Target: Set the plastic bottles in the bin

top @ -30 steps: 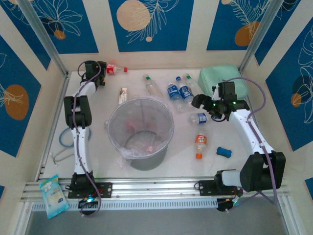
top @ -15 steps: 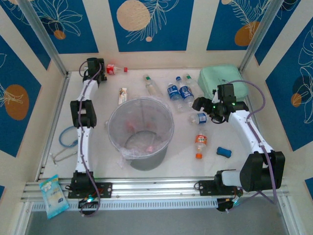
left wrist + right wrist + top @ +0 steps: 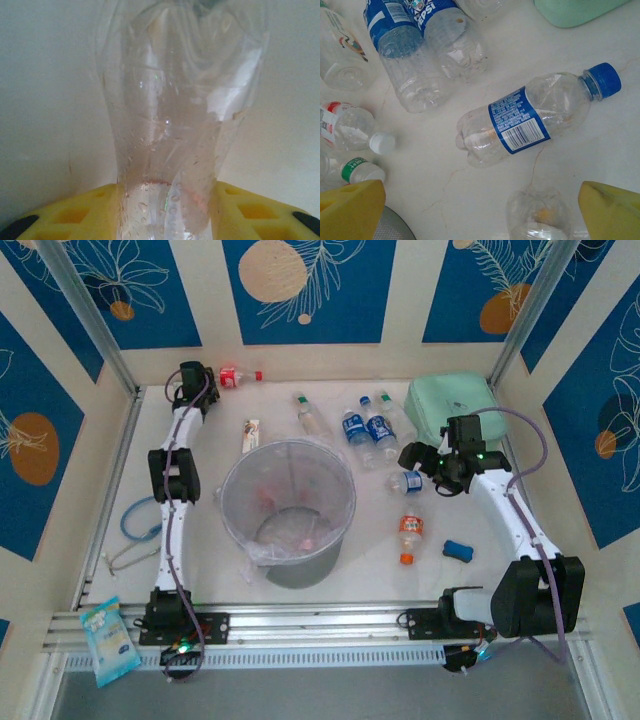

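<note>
At the far corner, our left gripper (image 3: pixel 206 379) clamped a red-labelled bottle (image 3: pixel 232 377); our right gripper (image 3: pixel 480 205) gaped over a barcoded blue-capped bottle (image 3: pixel 520 125) beside a Pepsi bottle (image 3: pixel 452 42), right of the bin (image 3: pixel 288 505).

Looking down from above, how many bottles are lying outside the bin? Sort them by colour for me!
Blue-label bottles: 3
Orange bottle: 1
Red-label bottle: 1
Clear bottles with green caps: 2
Total: 7, though the tall bin may hide more behind it.
</note>
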Action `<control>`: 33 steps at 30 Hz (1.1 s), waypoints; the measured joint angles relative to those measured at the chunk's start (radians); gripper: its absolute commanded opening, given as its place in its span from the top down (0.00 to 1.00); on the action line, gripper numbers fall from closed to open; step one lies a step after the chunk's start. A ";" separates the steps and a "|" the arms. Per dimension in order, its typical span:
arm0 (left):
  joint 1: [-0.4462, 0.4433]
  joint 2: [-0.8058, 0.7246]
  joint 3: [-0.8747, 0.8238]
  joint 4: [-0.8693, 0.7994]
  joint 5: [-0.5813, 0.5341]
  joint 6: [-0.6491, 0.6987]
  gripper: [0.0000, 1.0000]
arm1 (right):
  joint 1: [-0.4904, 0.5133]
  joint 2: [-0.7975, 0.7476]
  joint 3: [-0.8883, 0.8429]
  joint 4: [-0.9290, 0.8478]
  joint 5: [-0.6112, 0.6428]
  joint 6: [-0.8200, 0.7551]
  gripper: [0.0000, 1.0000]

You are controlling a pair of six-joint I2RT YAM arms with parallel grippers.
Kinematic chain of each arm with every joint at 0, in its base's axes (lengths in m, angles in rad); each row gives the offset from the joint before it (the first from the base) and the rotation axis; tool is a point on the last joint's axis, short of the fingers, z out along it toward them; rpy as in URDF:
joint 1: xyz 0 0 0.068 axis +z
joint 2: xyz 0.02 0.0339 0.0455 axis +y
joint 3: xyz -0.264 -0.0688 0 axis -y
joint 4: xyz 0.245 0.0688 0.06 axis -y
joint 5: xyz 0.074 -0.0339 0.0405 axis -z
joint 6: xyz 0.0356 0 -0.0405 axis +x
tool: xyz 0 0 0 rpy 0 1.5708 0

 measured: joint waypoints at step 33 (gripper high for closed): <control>0.134 -1.080 -0.847 0.235 0.357 0.584 1.00 | -0.027 -0.151 0.104 -0.066 -0.180 -0.013 0.09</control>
